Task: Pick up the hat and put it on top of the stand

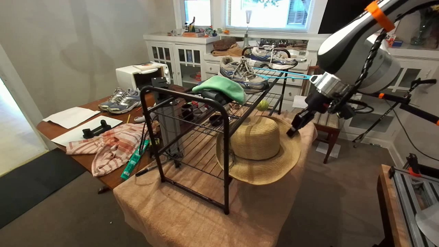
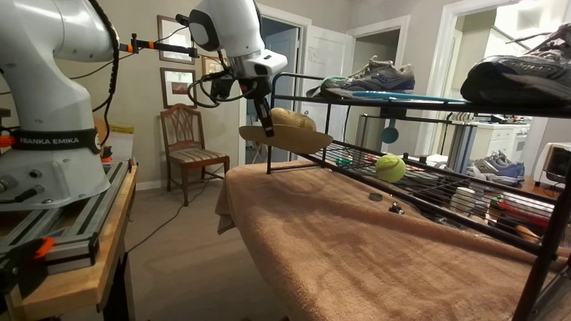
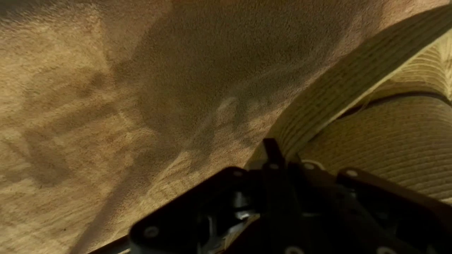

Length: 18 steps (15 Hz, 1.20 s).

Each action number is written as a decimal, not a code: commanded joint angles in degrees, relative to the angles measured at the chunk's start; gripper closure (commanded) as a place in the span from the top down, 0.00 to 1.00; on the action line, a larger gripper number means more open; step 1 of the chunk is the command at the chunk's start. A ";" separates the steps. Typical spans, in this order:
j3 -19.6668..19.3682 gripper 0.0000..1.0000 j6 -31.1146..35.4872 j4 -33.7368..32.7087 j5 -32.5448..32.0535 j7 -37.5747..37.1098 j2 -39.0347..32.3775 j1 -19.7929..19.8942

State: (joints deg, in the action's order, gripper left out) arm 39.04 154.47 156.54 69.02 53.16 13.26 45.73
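The tan straw hat point(image 1: 255, 140) hangs from my gripper point(image 1: 291, 132), beside the long side of the black metal stand point(image 1: 226, 164). My gripper is shut on the edge of its brim. In an exterior view the hat point(image 2: 290, 138) is tilted, above the towel and below the stand's top tier; the gripper point(image 2: 268, 131) pinches the brim from above, and the stand point(image 2: 546, 254) extends to the right. In the wrist view the brim of the hat point(image 3: 388, 148) passes between the fingertips point(image 3: 282, 155), with towel and shadow below.
The stand's top tier bears a green rounded item point(image 1: 221, 87), a grey shoe point(image 1: 240, 73), another shoe point(image 1: 272, 58) and a blue tool point(image 1: 288, 76). A tennis ball point(image 2: 390, 168) sits on the lower tier. A pink-brown towel point(image 2: 357, 232) covers the table. A wooden chair point(image 2: 192, 156) stands behind.
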 commanded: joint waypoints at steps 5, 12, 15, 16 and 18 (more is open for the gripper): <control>-8.77 0.01 -24.25 1.73 -13.04 -13.95 21.85 1.31; -36.13 0.01 -41.74 -0.05 -35.34 -31.01 34.88 -18.67; -43.98 0.01 -40.11 -2.02 -38.95 -35.31 38.37 -26.46; -45.41 0.01 -39.10 -2.89 -39.45 -35.79 39.55 -28.48; -47.30 0.01 -36.78 -4.54 -40.26 -36.09 40.91 -31.75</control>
State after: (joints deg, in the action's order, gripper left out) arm -5.39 115.34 153.71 31.06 20.02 51.29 19.03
